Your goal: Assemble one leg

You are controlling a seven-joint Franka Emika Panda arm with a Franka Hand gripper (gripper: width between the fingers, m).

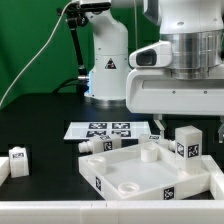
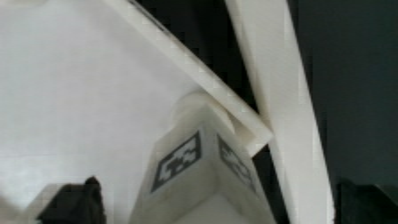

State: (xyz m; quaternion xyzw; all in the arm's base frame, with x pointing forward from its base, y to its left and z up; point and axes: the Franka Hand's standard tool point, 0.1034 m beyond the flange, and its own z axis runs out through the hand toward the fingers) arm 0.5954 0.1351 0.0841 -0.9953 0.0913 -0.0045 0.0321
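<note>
Flanking leg [image 2: 192,165] | fingers [image 2: 71,203] apart, mostly cut off | blurred

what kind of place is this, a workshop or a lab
Most likely a robotics lab test bench: a Franka arm stands on a black table before a green backdrop, with a marker board and a tag-labelled white leg laid out.
</note>
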